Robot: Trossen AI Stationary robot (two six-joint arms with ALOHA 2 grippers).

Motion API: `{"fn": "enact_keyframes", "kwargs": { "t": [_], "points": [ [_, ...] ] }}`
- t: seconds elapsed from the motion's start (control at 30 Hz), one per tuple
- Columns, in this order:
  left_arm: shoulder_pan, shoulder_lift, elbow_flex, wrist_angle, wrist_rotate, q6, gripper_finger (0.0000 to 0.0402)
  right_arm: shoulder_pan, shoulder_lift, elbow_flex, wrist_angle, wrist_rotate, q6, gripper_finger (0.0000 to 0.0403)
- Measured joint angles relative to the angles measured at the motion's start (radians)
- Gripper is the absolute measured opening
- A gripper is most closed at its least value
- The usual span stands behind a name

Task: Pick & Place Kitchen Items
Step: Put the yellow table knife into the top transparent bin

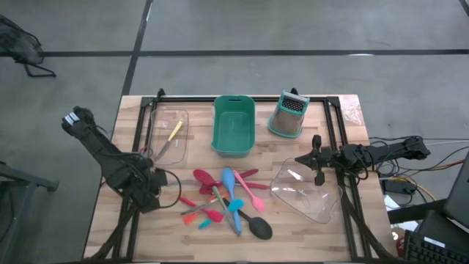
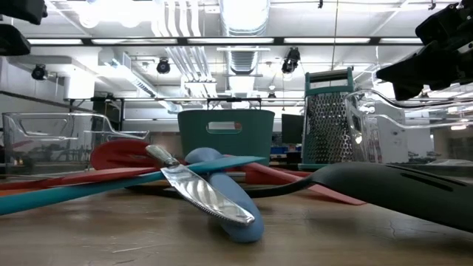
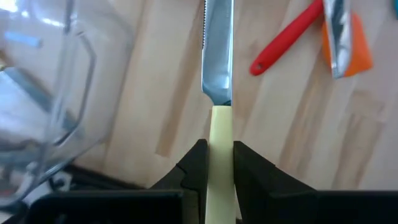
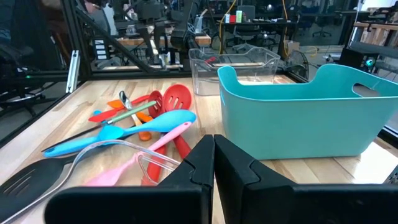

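left gripper: clamped on the pale yellow handle of a knife, serrated blade pointing away from the fingers, over bare wood beside the left clear container
left arm position: front-left of the table, just beside the pile's left edge
right gripper: fingers pressed together, nothing between them; hangs over the right clear container, which sits tilted near the table's right side
utensil pile: front-centre of the table, overlapping each other, between the two clear containers
in the pile: red slotted spatula, light blue spoon, pink spoon, black slotted spoon, small orange pieces
low view: a grey-handled knife lies across the pile, closest to the camera
left clear container contents: one thin yellow tool lying inside
teal bin: back-centre, upright; contents cannot tell
box grater: just right of the bin, apart from it, upright in low view
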Motion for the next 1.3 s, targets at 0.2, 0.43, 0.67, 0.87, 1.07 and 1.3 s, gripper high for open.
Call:
{"fn": "enact_keyframes", "kwargs": {
  "t": [0.2, 0.43, 0.67, 0.87, 1.07, 1.3],
  "points": [
    [0.0, 0.0, 0.028, -0.047, -0.046, 0.007, 0.0055, 0.0, 0.0, 0.0, 0.0, 0.0, 0.001, 0.0008],
    [0.0, -0.001, 0.068, -0.055, -0.108, 0.034, 0.0055, 0.0, 0.0, 0.0, 0.0, 0.0, -0.001, 0.0008],
    [0.0, -0.006, 0.097, -0.066, -0.345, 0.098, 0.0056, 0.0, 0.0, 0.0, 0.0, 0.0, 0.0, 0.0008],
    [0.005, -0.013, 0.086, -0.14, -0.582, -0.047, 0.0056, 0.0, 0.0, 0.0, 0.0, 0.0, 0.001, 0.0008],
    [0.018, -0.023, 0.041, -0.3, -0.701, -0.441, 0.0056, 0.0, 0.0, 0.0, 0.0, 0.0, 0.001, 0.0008],
    [0.095, -0.061, -0.047, -0.3, -0.741, -0.488, 0.0056, 0.0, 0.0, 0.0, 0.0, 0.0, 0.0, 0.0008]
  ]
}}
